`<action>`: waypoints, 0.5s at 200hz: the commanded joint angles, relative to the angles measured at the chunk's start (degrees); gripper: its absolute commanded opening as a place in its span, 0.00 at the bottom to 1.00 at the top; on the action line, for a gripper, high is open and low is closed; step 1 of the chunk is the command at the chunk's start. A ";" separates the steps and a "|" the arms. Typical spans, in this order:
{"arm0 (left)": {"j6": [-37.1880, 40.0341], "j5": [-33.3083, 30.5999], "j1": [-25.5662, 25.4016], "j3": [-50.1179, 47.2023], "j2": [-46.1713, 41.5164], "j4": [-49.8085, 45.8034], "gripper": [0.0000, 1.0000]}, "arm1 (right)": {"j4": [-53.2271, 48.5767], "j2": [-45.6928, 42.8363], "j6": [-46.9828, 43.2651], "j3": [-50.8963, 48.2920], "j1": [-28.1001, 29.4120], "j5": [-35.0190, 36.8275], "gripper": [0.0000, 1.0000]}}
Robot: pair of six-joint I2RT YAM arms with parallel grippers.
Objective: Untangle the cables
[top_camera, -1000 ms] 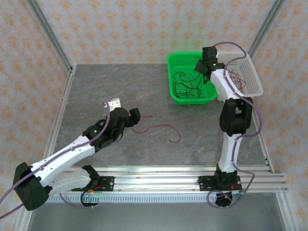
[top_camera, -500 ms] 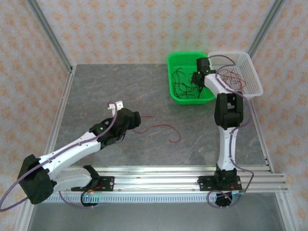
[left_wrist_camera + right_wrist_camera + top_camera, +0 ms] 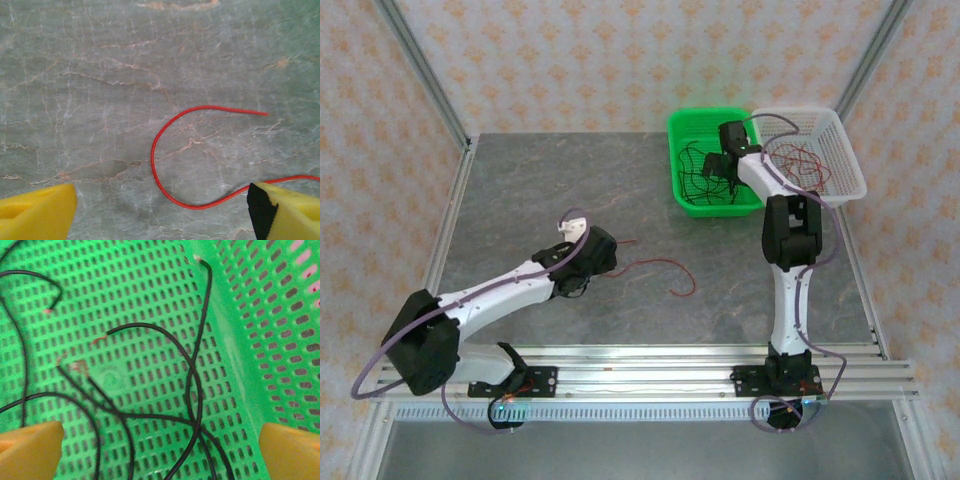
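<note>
A single red cable (image 3: 660, 266) lies loose on the grey table, curling from my left gripper (image 3: 607, 252) out to the right. In the left wrist view the red cable (image 3: 153, 155) loops between the wide-apart yellow fingers (image 3: 35, 214) of the left gripper (image 3: 160, 214), which is open; its strand runs past the right finger. My right gripper (image 3: 720, 166) hangs inside the green basket (image 3: 705, 114), open, just above several black cables (image 3: 198, 385) crossing on the basket floor. The right gripper (image 3: 160, 455) holds nothing. More red cables (image 3: 804, 160) lie in the white basket (image 3: 850, 172).
The green and white baskets stand side by side at the back right. The green basket's wall (image 3: 260, 315) rises close to the right of the right gripper. An aluminium rail (image 3: 650, 360) runs along the near table edge, and frame posts stand at the back corners.
The left gripper has moved down, over the red cable's end. The right gripper has swung left from the white basket's side and down into the green basket.
</note>
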 commanded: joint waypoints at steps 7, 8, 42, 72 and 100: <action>0.15 0.90 1.24 1.92 3.00 -0.93 0.91 | -1.23 -10.46 -1.09 -1.82 1.21 2.67 1.00; 0.20 0.89 1.30 1.99 3.11 -0.89 0.91 | -1.17 -10.67 -1.09 -1.97 1.24 2.67 1.00; 1.93 1.95 3.30 2.91 6.48 0.29 0.94 | 0.43 -20.74 -0.85 -8.02 2.58 1.76 1.00; 3.99 3.18 4.82 4.22 10.12 1.25 0.94 | 3.78 -31.82 1.11 -17.73 3.80 0.01 1.00; 5.72 3.74 5.87 6.13 14.24 1.37 0.94 | 7.01 -42.01 3.61 -28.55 5.14 -2.18 0.97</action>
